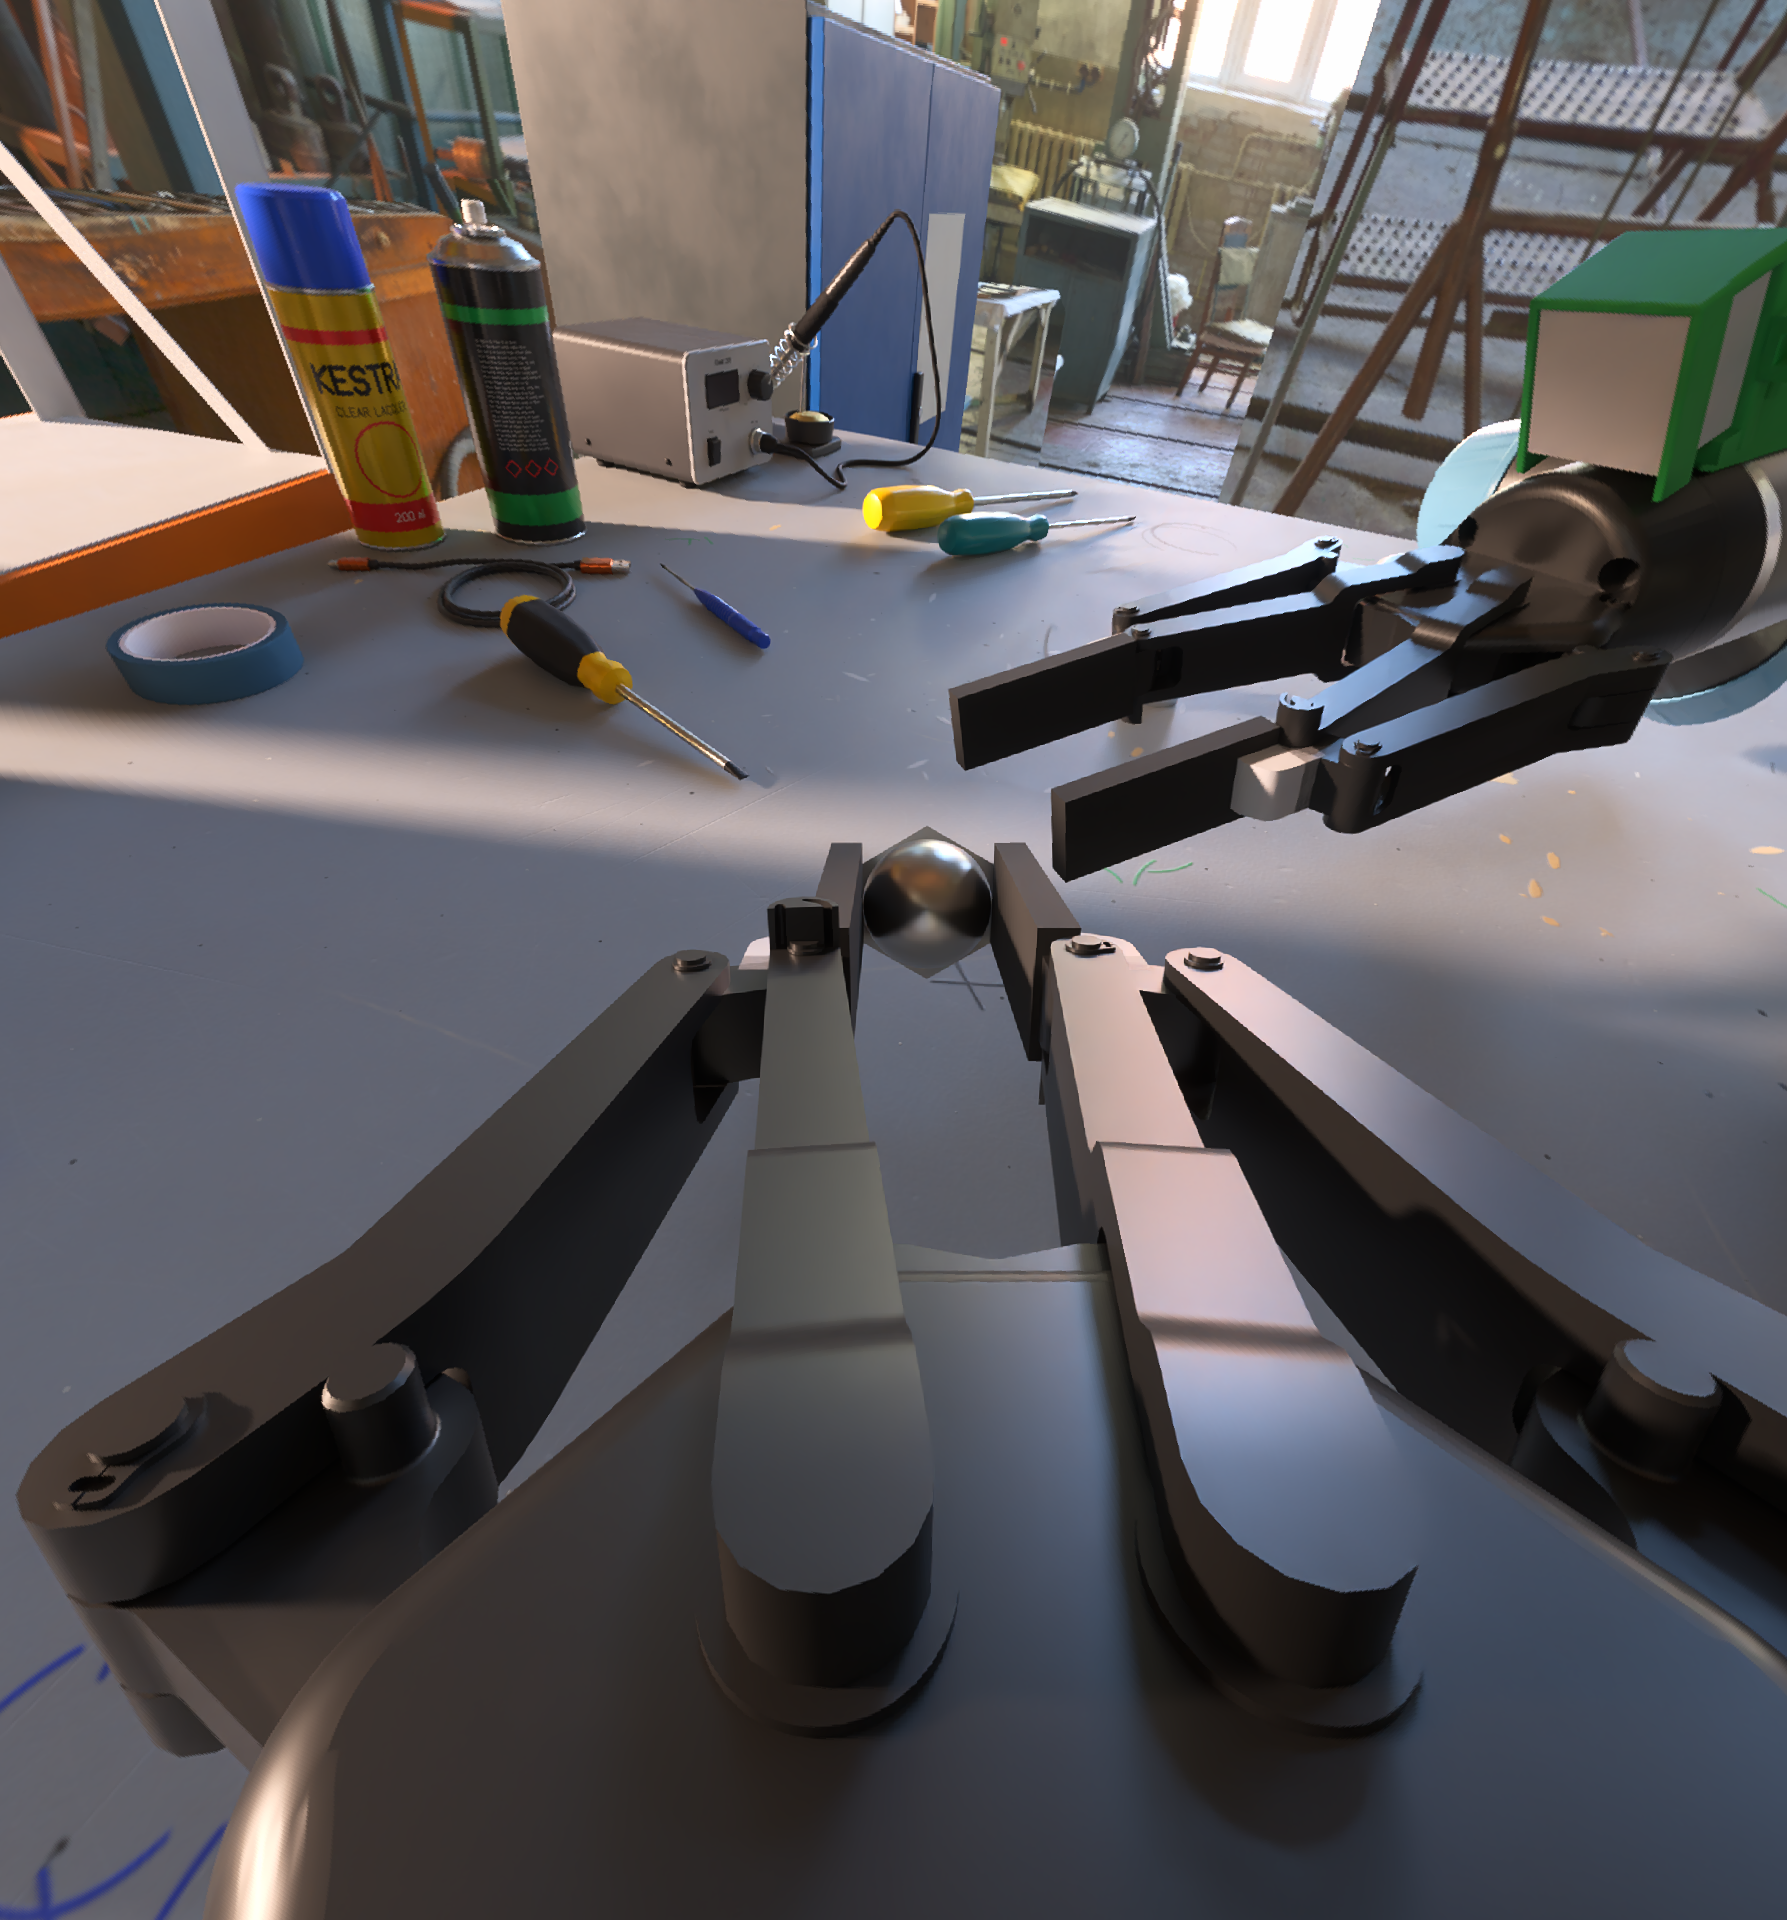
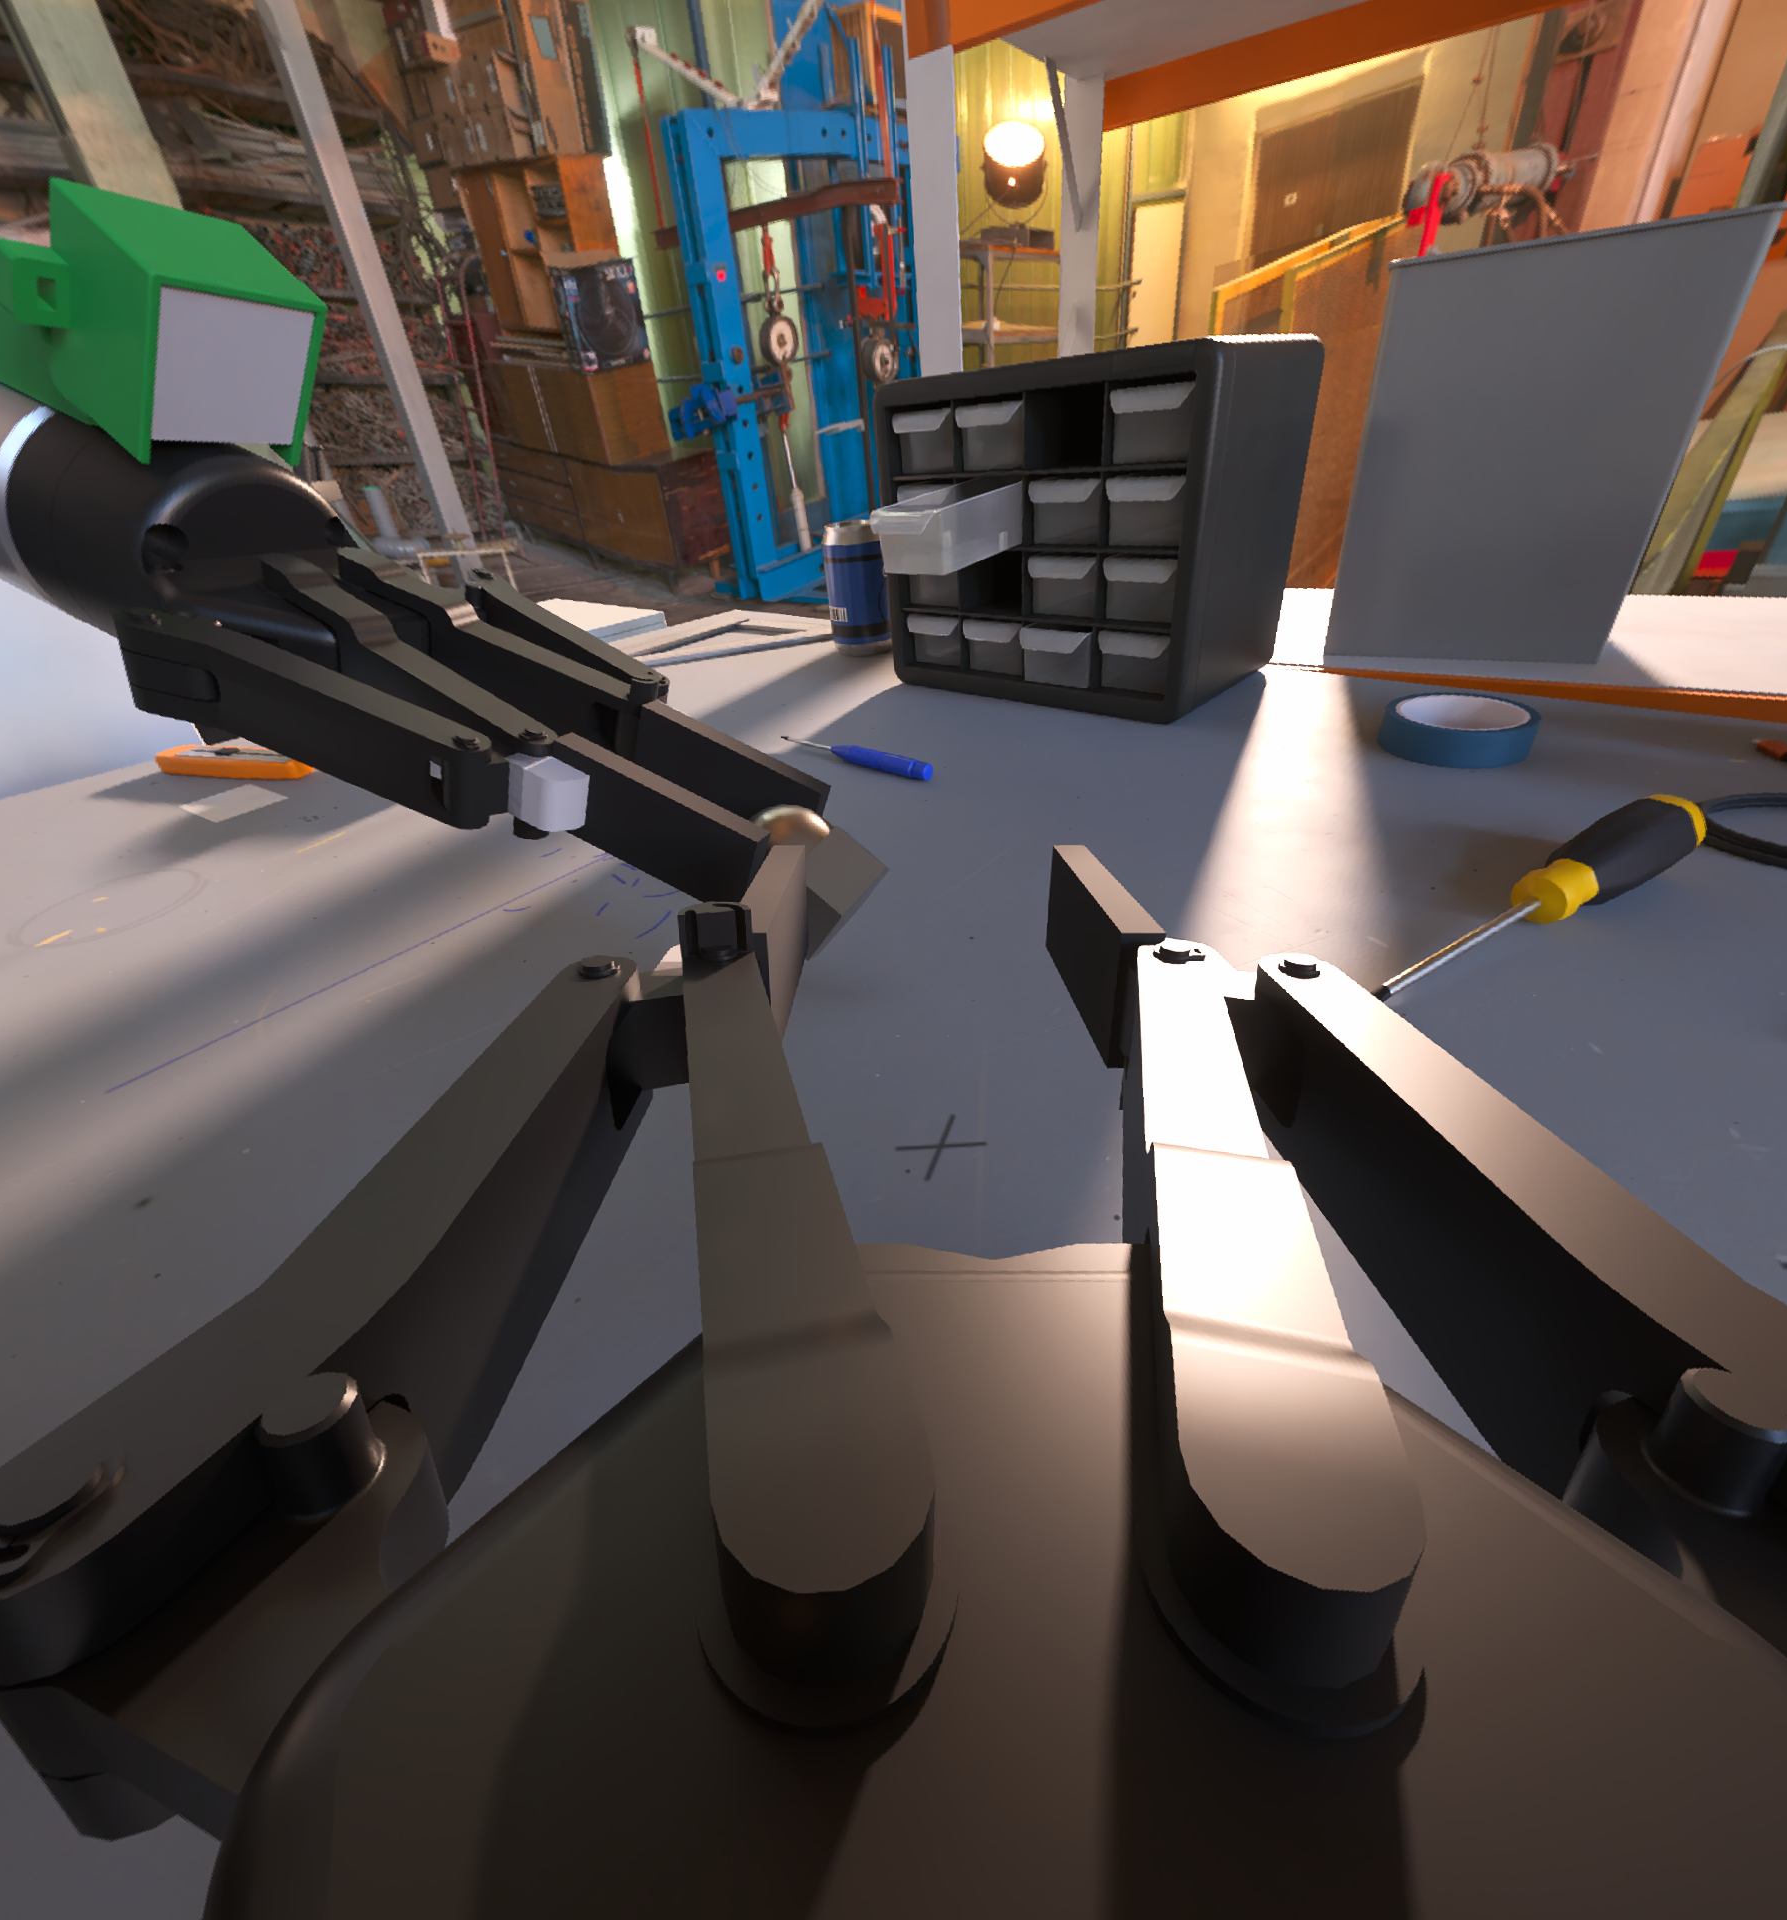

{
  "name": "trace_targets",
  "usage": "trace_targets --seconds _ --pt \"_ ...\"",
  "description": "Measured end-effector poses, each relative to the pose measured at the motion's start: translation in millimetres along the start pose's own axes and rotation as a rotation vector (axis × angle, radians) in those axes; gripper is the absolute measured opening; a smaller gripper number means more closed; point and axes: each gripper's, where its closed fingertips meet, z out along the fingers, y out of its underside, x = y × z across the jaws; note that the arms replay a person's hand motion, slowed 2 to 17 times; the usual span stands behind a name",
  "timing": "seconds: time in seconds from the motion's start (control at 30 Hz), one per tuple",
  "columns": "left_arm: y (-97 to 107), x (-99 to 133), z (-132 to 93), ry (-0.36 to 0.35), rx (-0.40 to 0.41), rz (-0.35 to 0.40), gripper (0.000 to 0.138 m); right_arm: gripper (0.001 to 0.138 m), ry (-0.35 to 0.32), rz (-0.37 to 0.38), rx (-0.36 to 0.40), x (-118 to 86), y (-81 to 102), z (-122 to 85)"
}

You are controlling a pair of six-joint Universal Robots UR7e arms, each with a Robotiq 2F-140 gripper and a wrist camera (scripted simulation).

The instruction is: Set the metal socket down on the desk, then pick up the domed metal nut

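My left gripper (image 1: 925, 862) is shut on the domed metal nut (image 1: 927, 902), a shiny dome on a hex base held between its fingertips over the grey desk (image 1: 349, 935). From the right wrist view, the left gripper (image 2: 764, 831) reaches in from the left with the nut's dome (image 2: 790, 824) at its tip. My right gripper (image 2: 946, 873) is open and empty, close beside the left one; it also shows in the left wrist view (image 1: 1008, 769) at the right. No metal socket shows in either view.
At the back stand two spray cans (image 1: 349, 374), a soldering station (image 1: 660, 400) and two screwdrivers (image 1: 930, 509). A blue tape roll (image 1: 205, 649), a black-yellow screwdriver (image 1: 598, 675), a small blue screwdriver (image 2: 884, 762), a drawer cabinet (image 2: 1076, 530) and a drink can (image 2: 853, 587) are nearby.
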Motion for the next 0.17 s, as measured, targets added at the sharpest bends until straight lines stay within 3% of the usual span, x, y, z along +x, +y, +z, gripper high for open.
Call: trace_targets --seconds 0.17 --pt "1.0 3.1 1.7 0.008 -0.008 0.014 0.034 0.063 -0.015 0.025 0.001 -3.1 0.3 0.5"
